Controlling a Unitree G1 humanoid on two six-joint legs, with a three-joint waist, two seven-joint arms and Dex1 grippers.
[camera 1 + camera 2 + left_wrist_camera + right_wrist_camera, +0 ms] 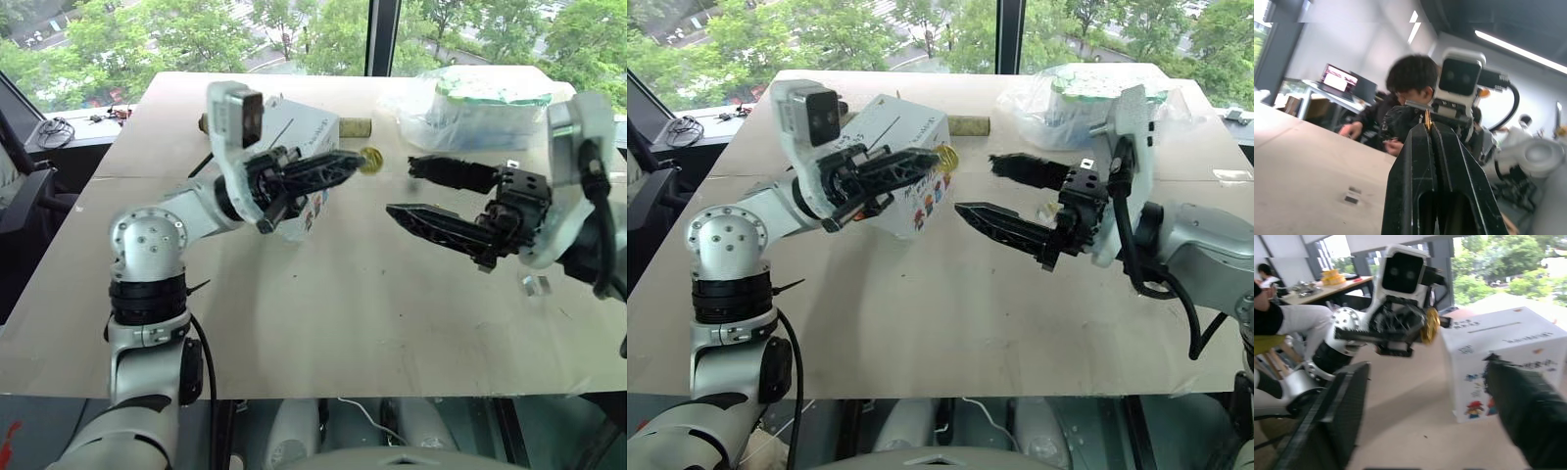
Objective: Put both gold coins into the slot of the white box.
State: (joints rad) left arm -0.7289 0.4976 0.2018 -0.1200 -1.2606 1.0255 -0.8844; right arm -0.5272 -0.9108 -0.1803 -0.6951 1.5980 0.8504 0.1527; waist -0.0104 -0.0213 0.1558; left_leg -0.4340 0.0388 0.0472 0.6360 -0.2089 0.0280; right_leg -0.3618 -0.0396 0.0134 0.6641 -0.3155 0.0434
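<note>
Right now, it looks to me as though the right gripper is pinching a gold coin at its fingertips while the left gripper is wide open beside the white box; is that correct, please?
Not quite: the sides are swapped. The left gripper is shut on the gold coin, as the right wrist view shows, with the coin at its fingertips near the white box. The right gripper is the one standing wide open.

Daylight enters through the windows [294, 34] behind the worktop [323, 313], lighting the head views evenly and bright; the trees outside are slightly overexposed. Shadows on the worktop are soft and faint. In the left wrist view the background room is dimmer, lit by ceiling strip lights [1520, 51] that glare, and the person [1400, 103] there is blurred. In the right wrist view the near black fingers [1528, 416] are out of focus, and the white box [1503, 357] is softly blurred.
</note>
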